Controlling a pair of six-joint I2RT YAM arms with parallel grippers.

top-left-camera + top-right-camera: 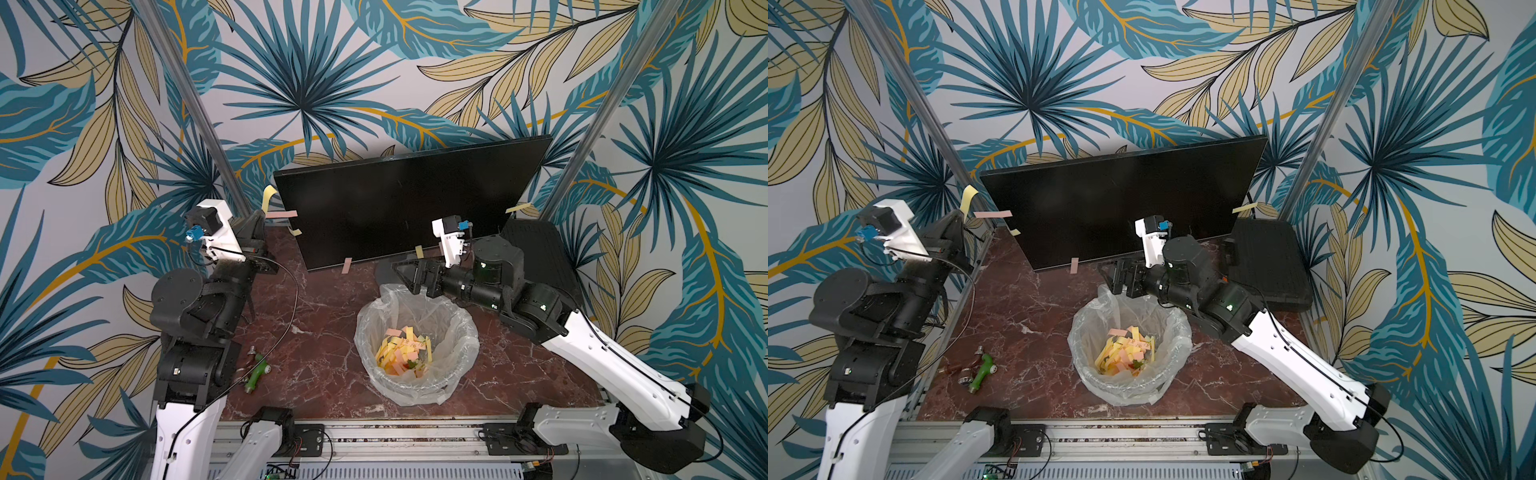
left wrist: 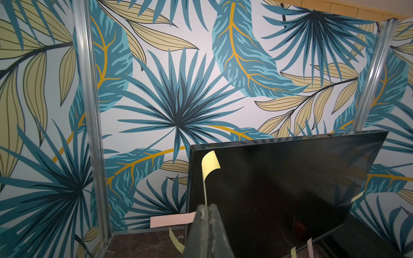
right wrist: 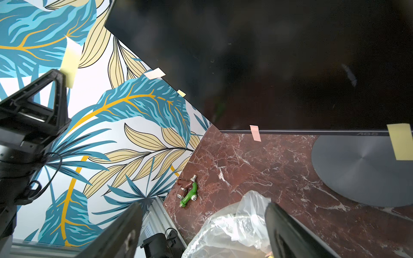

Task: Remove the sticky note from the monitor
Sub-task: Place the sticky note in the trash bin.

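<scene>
The left hand (image 2: 206,207) is pressed together on the lower end of one yellow sticky note (image 2: 210,163), which stands up from the jaws and curls over at its free end. In a top view the note sits just beside the left edge of the monitor (image 1: 415,195), and the right wrist view shows it clear of the screen. The right hand (image 1: 405,274) has its jaws wide apart and holds nothing, poised over the far rim of the waste bin (image 1: 365,328). Six more strips cling to the monitor: a pink strip (image 1: 282,214) and a yellow strip (image 1: 295,231) on its left edge; a pink (image 1: 346,265), a yellow (image 1: 419,251) and a partly hidden pink on the bottom edge; and a yellow (image 1: 517,208) on the right edge. The single bin, lined with a clear bag, stands on the worktop (image 1: 316,316) before the monitor and holds a heap of paper strips (image 1: 401,351) in yellow, pink and orange. One green-handled tool (image 1: 257,372) lies near the left arm.
</scene>
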